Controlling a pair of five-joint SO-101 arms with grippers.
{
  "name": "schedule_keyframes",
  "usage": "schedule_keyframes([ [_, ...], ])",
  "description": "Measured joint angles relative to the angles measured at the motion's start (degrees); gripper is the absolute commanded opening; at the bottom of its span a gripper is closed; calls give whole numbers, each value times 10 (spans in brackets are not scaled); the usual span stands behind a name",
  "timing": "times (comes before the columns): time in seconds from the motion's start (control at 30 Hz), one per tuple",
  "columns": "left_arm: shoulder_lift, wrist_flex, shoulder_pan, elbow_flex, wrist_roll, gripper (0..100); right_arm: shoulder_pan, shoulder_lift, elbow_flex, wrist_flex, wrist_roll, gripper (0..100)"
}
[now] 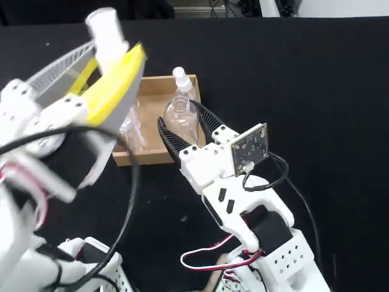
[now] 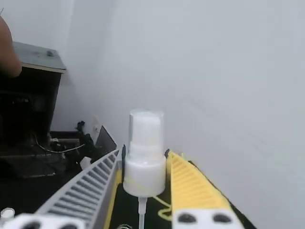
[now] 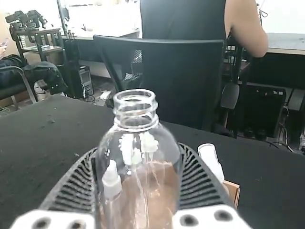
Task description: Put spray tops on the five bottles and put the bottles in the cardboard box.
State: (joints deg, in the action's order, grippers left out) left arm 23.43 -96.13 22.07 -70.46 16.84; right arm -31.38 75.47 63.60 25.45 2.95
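Holding one half of the job in each arm, we have both grippers loaded. Our left gripper [image 1: 115, 47] is at the upper left of the high frame, raised toward the camera. Its grey and yellow fingers are closed narrowly on a white top [image 1: 104, 27]. In the left wrist frame the top [image 2: 144, 152] sits at bottom centre, with its cap end past the fingertips and its thin tube [image 2: 141, 212] running back down the gap.

Our right gripper [image 1: 177, 112] is at centre frame, its black fingers wrapped around the belly of a clear bottle [image 1: 181, 117]. The bottle stands upright over the right part of the box [image 1: 155, 157]; it does not rest in the box but hangs above it. Its mouth [image 3: 136, 101] is open and bare. A capped bottle [image 1: 181, 82] stands just above it in the frame, at the box's upper right corner.

The coming move turns on one relation. In the high frame the mouth lies down and to the right of the top, well apart from it. The top's long axis is tilted, while the bottle's is upright. We judge that our left arm must carry the tube end over the mouth and square the two axes, while our right arm keeps the bottle steady.
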Motion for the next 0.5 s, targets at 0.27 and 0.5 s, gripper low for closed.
schedule_keyframes([
  [0.27,16,-43,-2,-7,113,29,0,0,0,0,0,11],
  [0.5,113,-43,-5,60,124,29,0,0,0,0,0,11],
])
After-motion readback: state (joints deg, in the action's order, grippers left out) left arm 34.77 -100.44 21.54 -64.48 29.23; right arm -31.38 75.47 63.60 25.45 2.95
